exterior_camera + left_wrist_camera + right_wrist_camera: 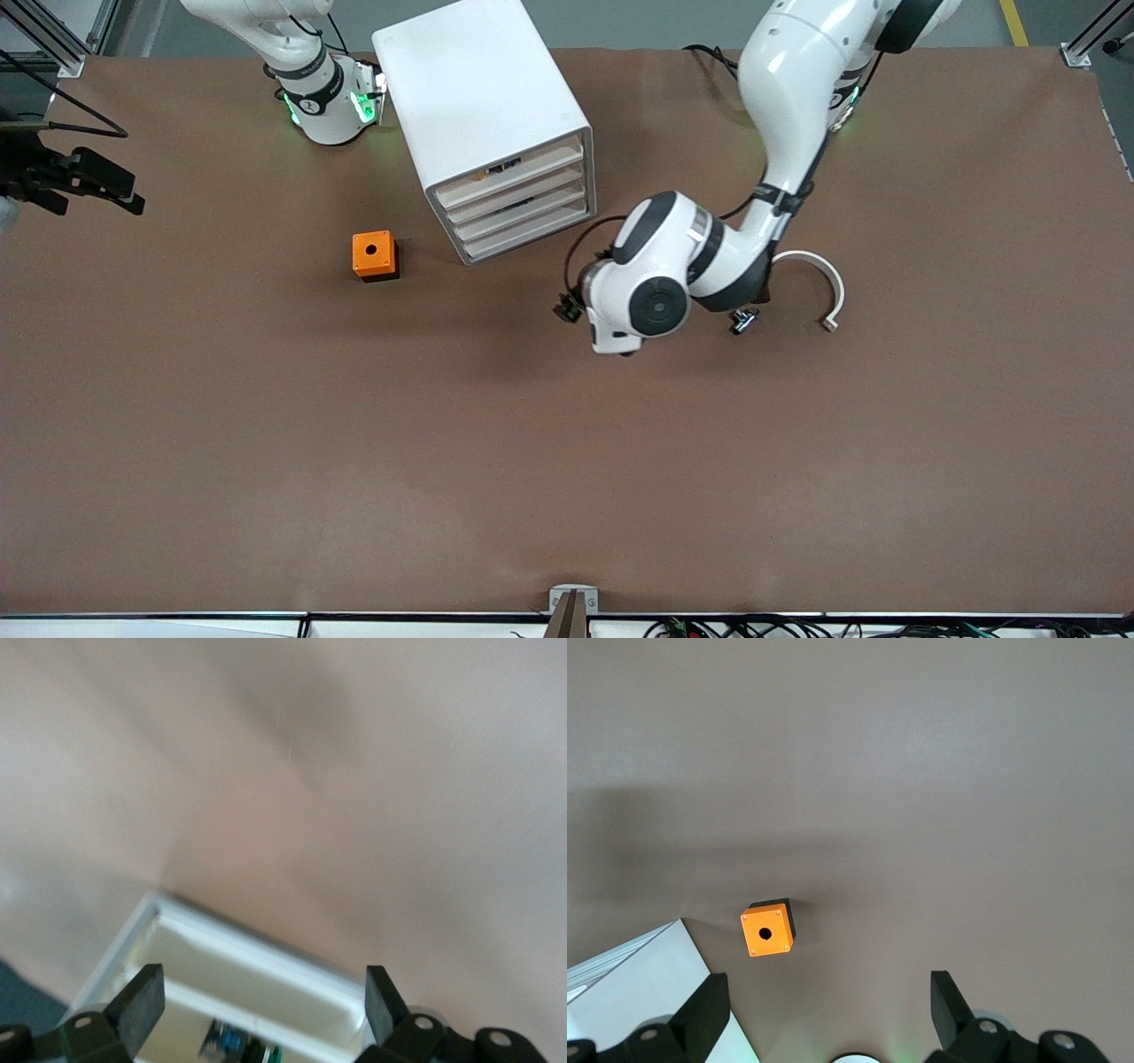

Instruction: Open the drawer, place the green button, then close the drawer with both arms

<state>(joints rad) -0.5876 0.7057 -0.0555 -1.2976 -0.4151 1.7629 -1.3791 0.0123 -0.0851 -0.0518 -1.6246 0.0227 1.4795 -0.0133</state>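
Front view: left pincer (263, 988), fingers spread and holding nothing, hangs low over bare table just off the cabinet (483, 106) front. Beside its arm lie a small black piece (742, 321) and a curved white strip (828, 288). Orange box (374, 255) lies below the right pincer (828, 992), also spread, waiting high. Drawers (518, 206) all pushed in. Just ahead of left pincer, blurred green-black button (264, 1052) inside one; which drawer, cannot tell.
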